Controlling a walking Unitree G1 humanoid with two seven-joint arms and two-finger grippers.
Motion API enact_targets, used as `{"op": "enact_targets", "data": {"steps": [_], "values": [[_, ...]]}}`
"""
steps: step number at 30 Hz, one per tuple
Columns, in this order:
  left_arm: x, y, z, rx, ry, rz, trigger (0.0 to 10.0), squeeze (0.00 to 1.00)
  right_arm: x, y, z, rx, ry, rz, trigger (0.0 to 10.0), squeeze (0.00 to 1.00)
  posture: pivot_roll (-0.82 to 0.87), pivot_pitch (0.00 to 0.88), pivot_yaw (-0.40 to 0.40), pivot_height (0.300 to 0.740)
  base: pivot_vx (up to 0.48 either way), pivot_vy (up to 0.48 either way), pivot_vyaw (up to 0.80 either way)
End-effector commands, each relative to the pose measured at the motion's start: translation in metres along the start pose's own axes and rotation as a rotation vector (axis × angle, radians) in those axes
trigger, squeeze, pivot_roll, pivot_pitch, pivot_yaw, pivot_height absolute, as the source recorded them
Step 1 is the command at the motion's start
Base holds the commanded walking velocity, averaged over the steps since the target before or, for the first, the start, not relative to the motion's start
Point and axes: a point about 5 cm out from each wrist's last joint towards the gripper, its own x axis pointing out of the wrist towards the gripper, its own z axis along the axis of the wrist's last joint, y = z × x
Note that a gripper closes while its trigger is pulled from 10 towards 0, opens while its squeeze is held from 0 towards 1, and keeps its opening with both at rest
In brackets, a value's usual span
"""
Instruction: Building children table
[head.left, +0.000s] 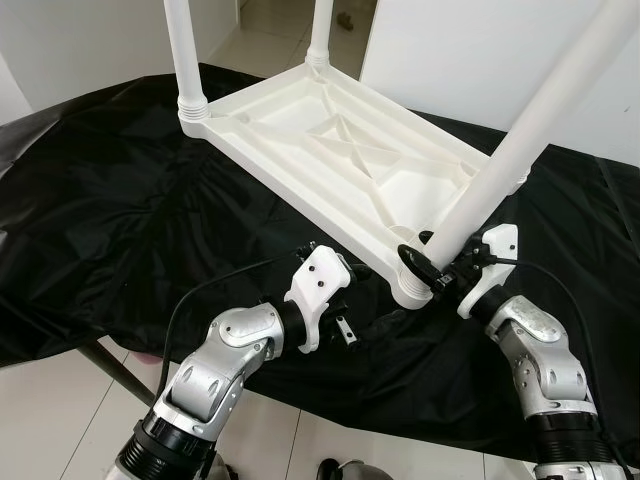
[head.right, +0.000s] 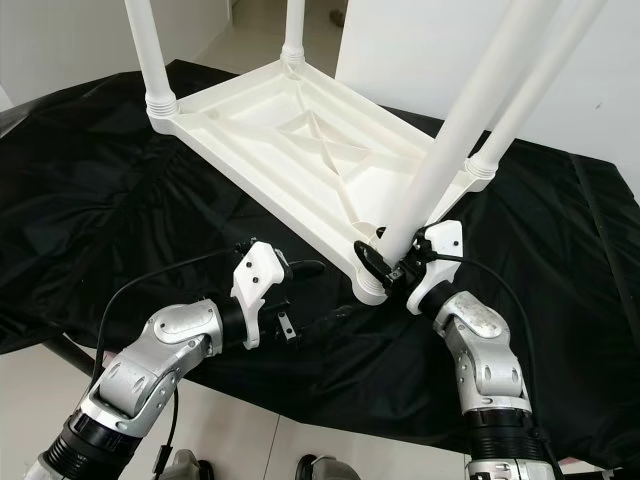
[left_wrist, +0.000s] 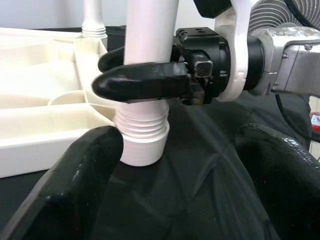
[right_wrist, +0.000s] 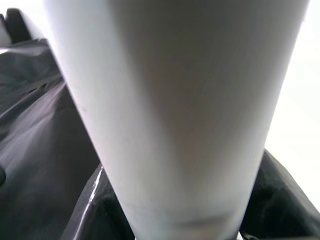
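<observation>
**Robot threads the last leg into an upturned children's table**

A white moulded plastic tabletop (head.left: 330, 150) lies upside down on a black wrinkled cloth (head.left: 120, 200) that covers the work surface, its ribbed underside facing up so the corner sockets can take legs. Three smooth white plastic tube legs stand in the far-left (head.left: 185, 50), far (head.left: 320, 30) and right (head.right: 530, 90) corners.

A fourth white tube leg (head.left: 540, 120) leans up and to the right from the near corner socket (head.left: 412, 285), nearest the robot. The right gripper (head.left: 432, 270) is clamped around this leg just above the socket, its two long black fingers (left_wrist: 145, 82) closed on the tube, apparently low down so it can steer and twist the end. In the left wrist view, the leg's threaded end (left_wrist: 142, 131) shows ridges above the socket rim, so it seems not yet fully screwed home.

The left gripper (head.left: 340, 300) hovers just to the left of that corner, above the cloth, its fingers spread apart and holding nothing, likely ready to steady the table.
</observation>
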Motion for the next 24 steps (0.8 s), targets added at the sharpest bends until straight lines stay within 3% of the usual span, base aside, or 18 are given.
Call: {"op": "enact_targets", "data": {"steps": [1, 2, 3, 4, 5, 6, 8, 9, 10, 12, 16, 21, 22, 24], "values": [[0.001, -0.004, 0.0, -0.009, -0.003, -0.001, 10.0, 0.0, -0.001, 0.005, -0.012, 0.039, 0.051, -0.059, 10.0, 0.0, 0.05, 0.145, -0.098, 0.74, 0.0, 0.0, 0.0], [0.001, -0.004, 0.001, -0.012, -0.006, 0.003, 10.0, 0.0, 0.0, 0.006, -0.013, 0.06, 0.048, -0.187, 10.0, 0.0, 0.05, 0.149, -0.1, 0.74, 0.0, 0.0, 0.0], [0.001, -0.004, 0.001, -0.012, -0.006, 0.003, 10.0, 0.0, 0.0, 0.006, -0.013, 0.06, 0.048, -0.187, 10.0, 0.0, 0.05, 0.149, -0.1, 0.74, 0.0, 0.0, 0.0], [0.001, -0.004, 0.001, -0.011, -0.008, 0.007, 10.0, 0.0, 0.001, 0.007, -0.013, 0.075, 0.041, -0.304, 10.0, 0.0, 0.05, 0.151, -0.101, 0.74, 0.0, 0.0, 0.0], [0.001, -0.004, 0.001, -0.011, -0.008, 0.007, 10.0, 0.0, 0.001, 0.007, -0.013, 0.075, 0.041, -0.304, 10.0, 0.0, 0.05, 0.151, -0.101, 0.74, 0.0, 0.0, 0.0], [0.0, -0.003, 0.002, -0.011, -0.009, 0.009, 10.0, 0.0, 0.001, 0.009, -0.013, 0.072, 0.036, -0.401, 10.0, 0.0, 0.05, 0.151, -0.101, 0.74, 0.0, 0.0, 0.0], [0.0, -0.003, 0.002, -0.011, -0.009, 0.009, 10.0, 0.0, 0.001, 0.009, -0.013, 0.072, 0.036, -0.401, 10.0, 0.0, 0.05, 0.151, -0.101, 0.74, 0.0, 0.0, 0.0], [0.0, -0.003, 0.002, -0.011, -0.01, 0.01, 10.0, 0.0, 0.002, 0.013, -0.012, 0.076, 0.032, -0.485, 10.0, 0.0, 0.05, 0.152, -0.102, 0.74, 0.0, 0.0, 0.0], [0.0, -0.003, 0.002, -0.011, -0.01, 0.01, 10.0, 0.0, 0.002, 0.013, -0.012, 0.076, 0.032, -0.485, 10.0, 0.0, 0.05, 0.152, -0.102, 0.74, 0.0, 0.0, 0.0], [0.001, -0.004, 0.002, -0.012, -0.012, 0.01, 10.0, 0.0, 0.006, 0.029, -0.008, 0.15, 0.009, -0.612, 10.0, 0.0, 0.05, 0.151, -0.106, 0.74, 0.0, 0.0, 0.0], [0.002, -0.004, 0.002, -0.014, -0.017, 0.011, 10.0, 0.0, 0.009, 0.042, -0.005, 0.174, 0.006, -0.616, 10.0, 0.0, 0.05, 0.15, -0.103, 0.74, 0.0, 0.0, 0.0], [0.002, -0.005, 0.002, -0.013, -0.014, 0.002, 10.0, 0.0, 0.006, 0.038, -0.003, 0.141, 0.017, -0.623, 10.0, 0.02, 0.04, 0.149, -0.105, 0.74, 0.0, 0.0, 0.0], [0.002, -0.004, 0.002, -0.012, -0.015, 0.004, 10.0, 0.0, 0.006, 0.04, -0.002, 0.151, 0.007, -0.603, 10.0, 1.0, 0.04, 0.15, -0.105, 0.74, 0.0, 0.0, 0.0], [0.002, -0.003, 0.003, -0.012, -0.016, 0.006, 10.0, 0.0, 0.006, 0.04, -0.002, 0.156, 0.0, -0.588, 10.0, 1.0, 0.04, 0.15, -0.105, 0.74, 0.0, 0.0, 0.0]]}}
